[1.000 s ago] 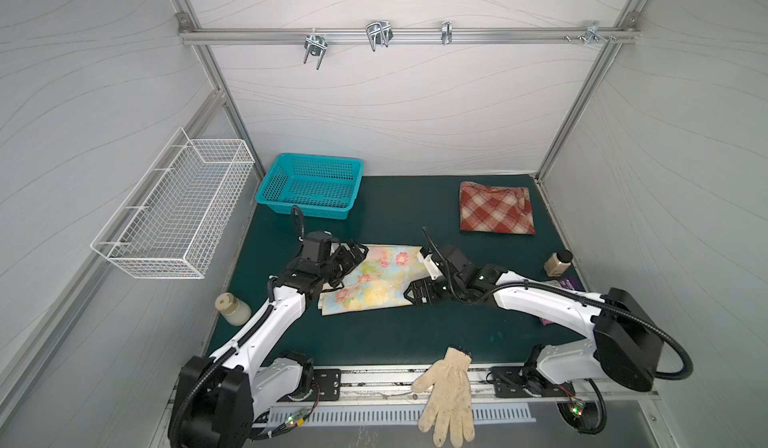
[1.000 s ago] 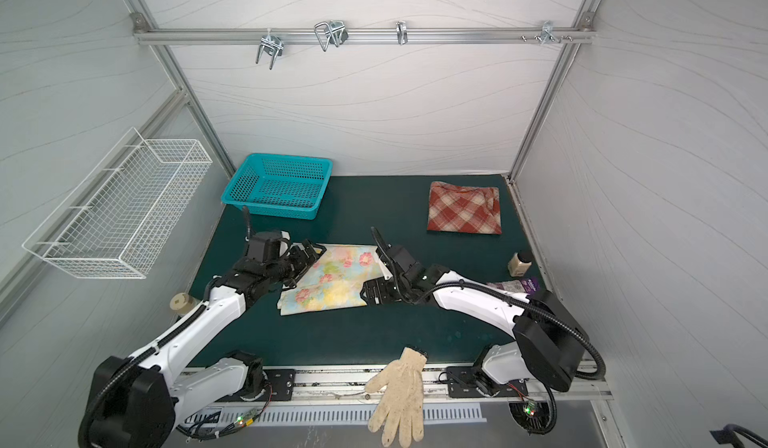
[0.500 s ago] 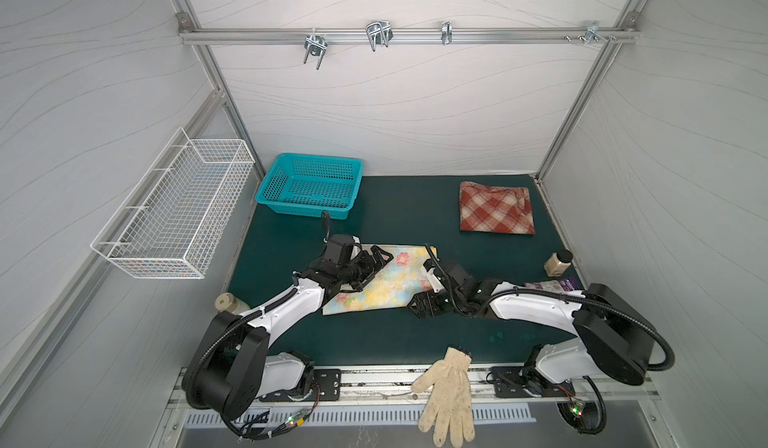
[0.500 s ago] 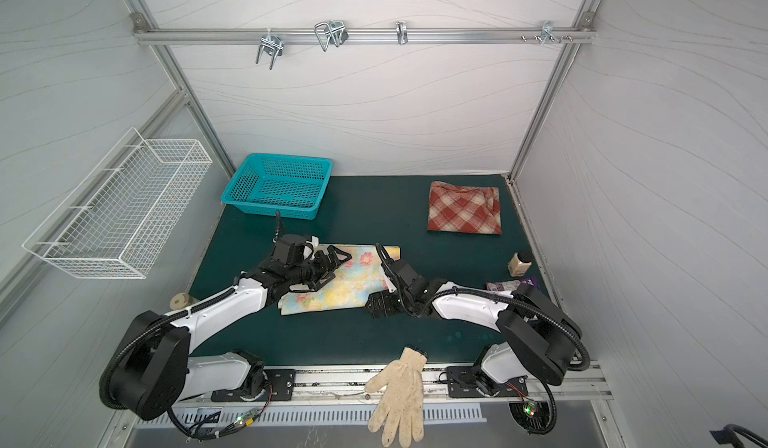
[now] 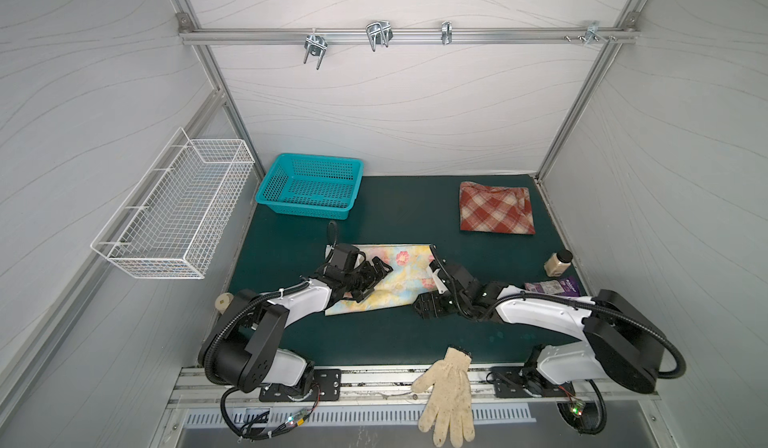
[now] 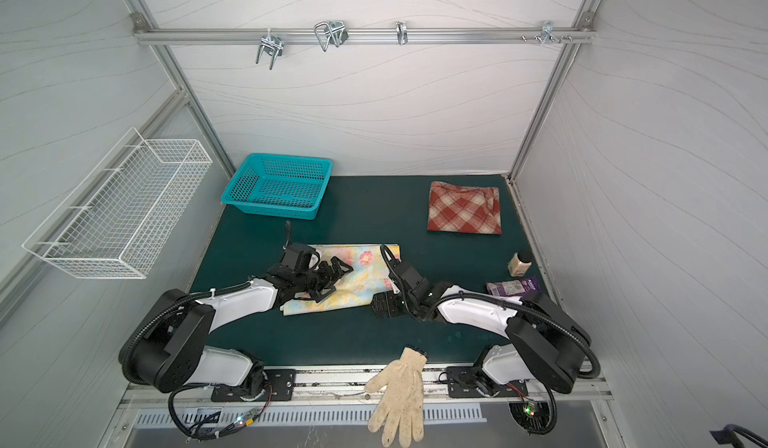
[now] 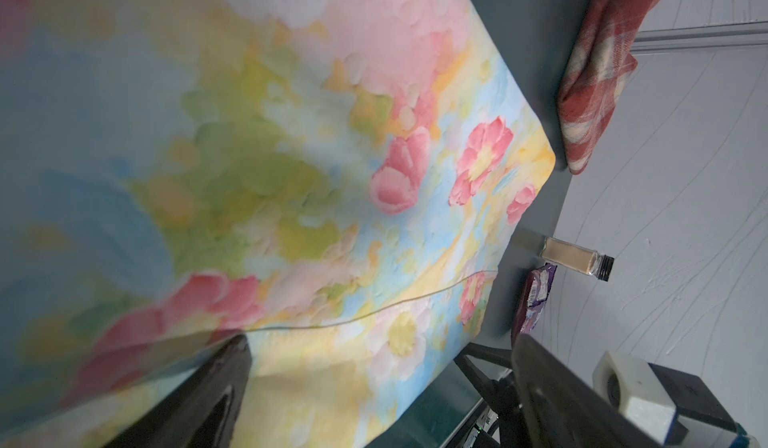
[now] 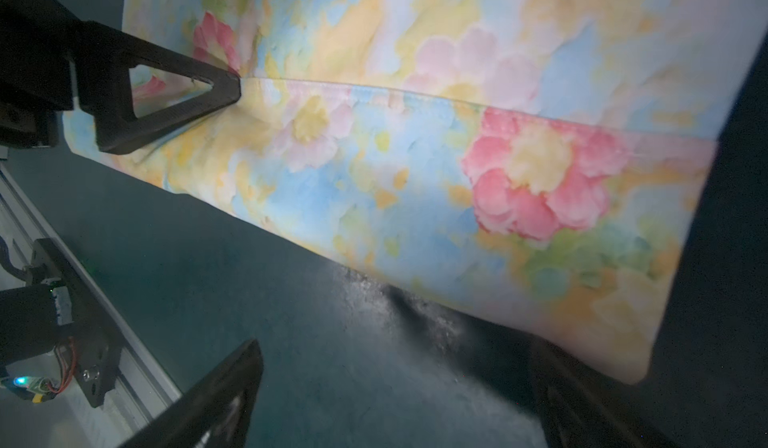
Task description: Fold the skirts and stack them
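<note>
**Skirts well apart, both grippers wide open over the floral one**

Nearest the front rail, a cream glove is seen hanging over the edge, well apart from the work.

Next, the right gripper is found low over the green mat at the near right corner of the floral skirt. Its jaws are spread wide and nothing is held. That corner is seen beside one finger, outside the gap, in the right wrist view, but contact cannot be told.

The left gripper is set over the skirt's left part, jaws equally wide and nothing clamped. One fingertip is pressed at a hemmed edge that runs across the cloth.

The floral skirt is judged thin, light and limp. It is likely to slide and sag when lifted, so a hold on two corners of one edge, all layers pinched together, is suggested.

Farthest back on the right, the plaid skirt is laid as a folded square, touched by nothing. It is judged thicker and heavier, and its fold should be kept. A deep grip along the doubled edge is advised.
</note>
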